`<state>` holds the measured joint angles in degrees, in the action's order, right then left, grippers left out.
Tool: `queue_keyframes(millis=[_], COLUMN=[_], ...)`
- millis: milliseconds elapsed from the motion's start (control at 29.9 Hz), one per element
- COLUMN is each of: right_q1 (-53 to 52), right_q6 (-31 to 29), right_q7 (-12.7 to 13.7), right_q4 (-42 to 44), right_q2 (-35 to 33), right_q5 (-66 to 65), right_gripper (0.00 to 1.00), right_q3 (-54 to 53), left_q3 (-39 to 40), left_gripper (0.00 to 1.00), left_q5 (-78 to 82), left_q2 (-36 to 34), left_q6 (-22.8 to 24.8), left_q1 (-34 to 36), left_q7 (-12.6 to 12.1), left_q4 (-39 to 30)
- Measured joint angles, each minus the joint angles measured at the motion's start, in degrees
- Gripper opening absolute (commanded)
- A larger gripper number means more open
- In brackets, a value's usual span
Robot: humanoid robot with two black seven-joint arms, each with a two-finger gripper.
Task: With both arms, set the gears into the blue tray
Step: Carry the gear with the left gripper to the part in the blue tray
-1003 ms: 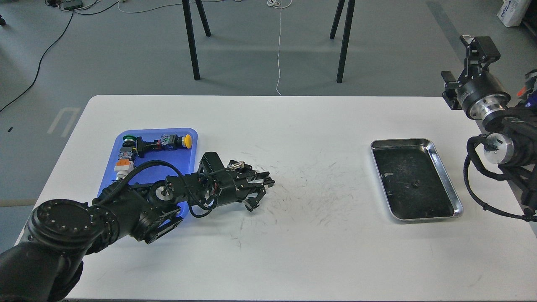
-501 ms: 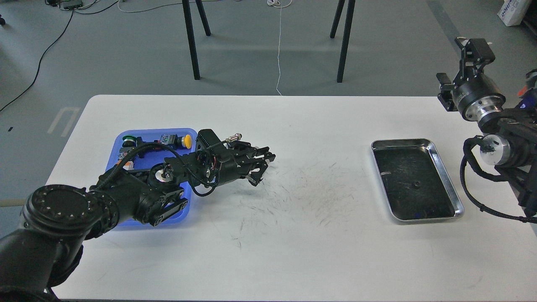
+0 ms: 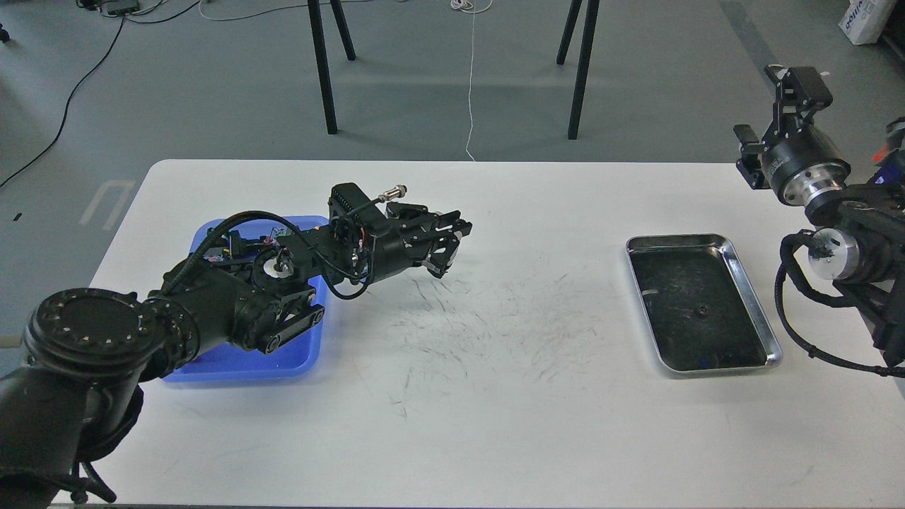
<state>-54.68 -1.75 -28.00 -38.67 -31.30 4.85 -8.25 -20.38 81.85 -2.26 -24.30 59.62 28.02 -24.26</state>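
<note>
Black left end effector (image 3: pixel 444 247) reaches rightward past blue tray (image 3: pixel 233 364)

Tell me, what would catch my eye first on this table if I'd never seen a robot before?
Probably the big black left arm stretching in from the lower left across the blue tray, its left gripper hanging above the scuffed white table. Next, the shiny steel tray on the right, empty, with the right arm raised beside it at the table's edge.
</note>
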Motion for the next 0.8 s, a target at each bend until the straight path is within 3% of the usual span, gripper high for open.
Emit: queue_keyframes(millis=[802], right_q1=[0.01], right_q6=[0.17], right_q7=[0.0], right_q4=[0.17], right_q2=[0.45], right_q5=[-0.02], right_gripper=[0.98], right_q3=[-0.47], left_q3=[-0.97], left_gripper=[0.25], left_q5=[0.17], left_q2=[-9.74], left_q6=[1.78], left_q1=[1.6], left_q7=[-0.02], left_q4=[0.01])
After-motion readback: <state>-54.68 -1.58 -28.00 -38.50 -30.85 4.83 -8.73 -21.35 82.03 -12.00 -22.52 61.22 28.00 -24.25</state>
